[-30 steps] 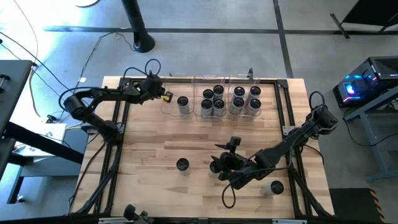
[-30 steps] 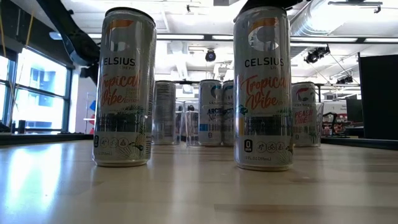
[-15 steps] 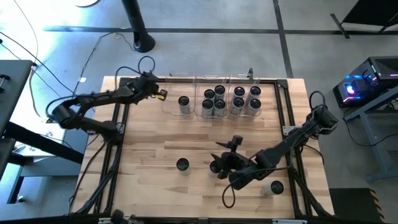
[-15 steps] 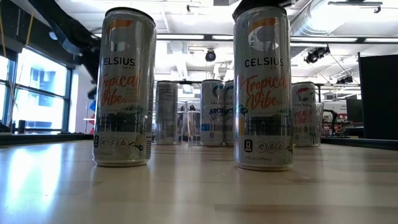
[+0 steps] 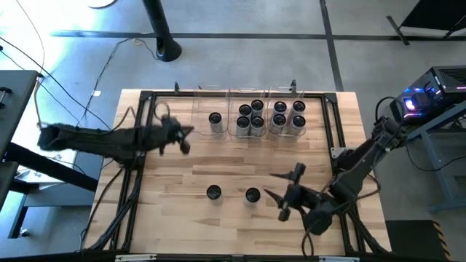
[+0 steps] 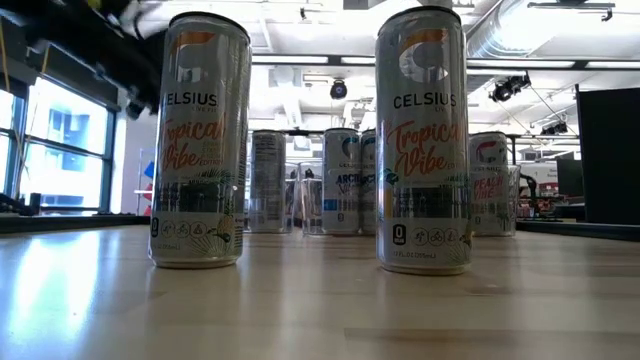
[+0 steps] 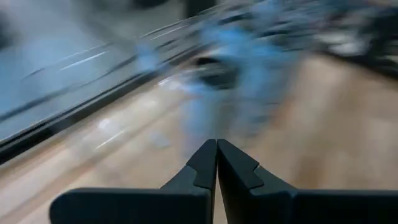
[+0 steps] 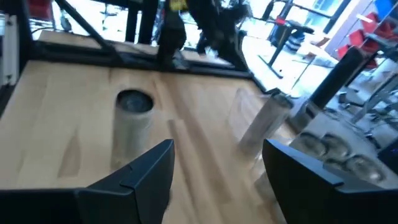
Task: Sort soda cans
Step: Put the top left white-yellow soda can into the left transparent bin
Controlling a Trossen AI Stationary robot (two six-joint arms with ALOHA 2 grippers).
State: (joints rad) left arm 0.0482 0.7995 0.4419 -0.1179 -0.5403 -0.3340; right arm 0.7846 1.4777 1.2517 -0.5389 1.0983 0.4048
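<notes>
- The right gripper (image 5: 285, 195), fingers spread wide and empty, sits just right of an upright can (image 5: 252, 195), lower middle.
- The left gripper (image 5: 182, 138), fingers pinched together, is farther away.

Bright ceiling lights (image 6: 300, 60) and a window (image 6: 60, 150) wash the room in cool light, leaving sheen on the table (image 6: 320, 310). Left wrist view is smeared with blur; right wrist view is soft.
</notes>
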